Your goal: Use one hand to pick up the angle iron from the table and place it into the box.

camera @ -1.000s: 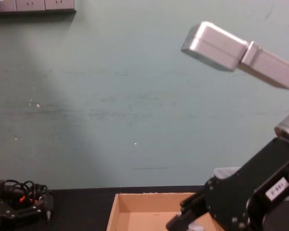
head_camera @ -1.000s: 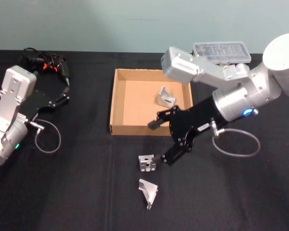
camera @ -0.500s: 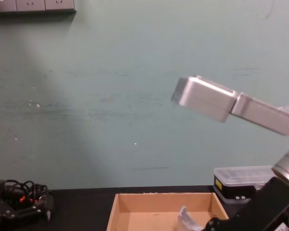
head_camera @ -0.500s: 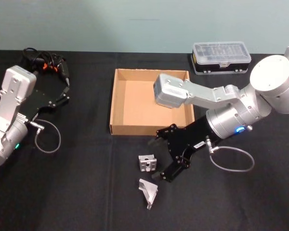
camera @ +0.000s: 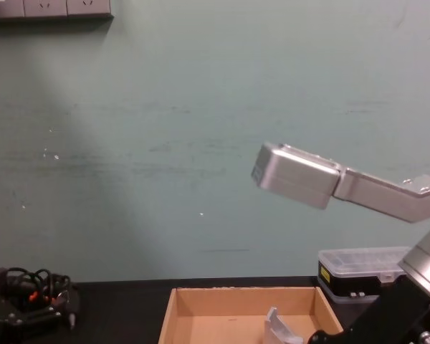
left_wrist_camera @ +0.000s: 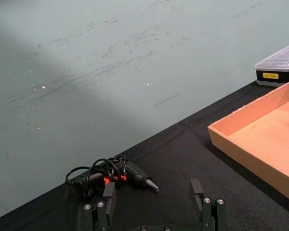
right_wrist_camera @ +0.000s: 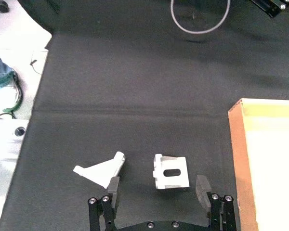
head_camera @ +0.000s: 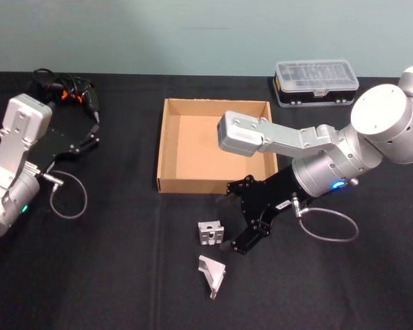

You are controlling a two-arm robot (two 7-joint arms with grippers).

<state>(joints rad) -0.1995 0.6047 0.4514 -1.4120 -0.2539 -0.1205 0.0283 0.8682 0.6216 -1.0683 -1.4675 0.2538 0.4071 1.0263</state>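
Two silver angle irons lie on the black table (head_camera: 117,275) in front of the tan box (head_camera: 166,148): a blocky one (head_camera: 210,233) (right_wrist_camera: 171,172) and a triangular one (head_camera: 212,275) (right_wrist_camera: 101,169). My right gripper (head_camera: 235,218) (right_wrist_camera: 158,187) hovers open just right of the blocky one, which sits ahead of and between its fingers in the right wrist view. A third angle iron (camera: 279,330) rests inside the box (camera: 236,299); the arm's wrist-camera housing covers it in the head view. My left gripper (head_camera: 94,130) (left_wrist_camera: 153,192) is parked open at the far left.
A clear-lidded plastic case (head_camera: 316,81) (camera: 358,269) stands behind the box at the right. A black glue gun with coiled cable (head_camera: 65,93) (left_wrist_camera: 113,174) lies at the back left. The right arm's silver wrist-camera housing hangs over the box.
The right arm swung from over the box's front wall toward me and lower, bringing its open gripper beside the blocky angle iron. The left arm stayed still.
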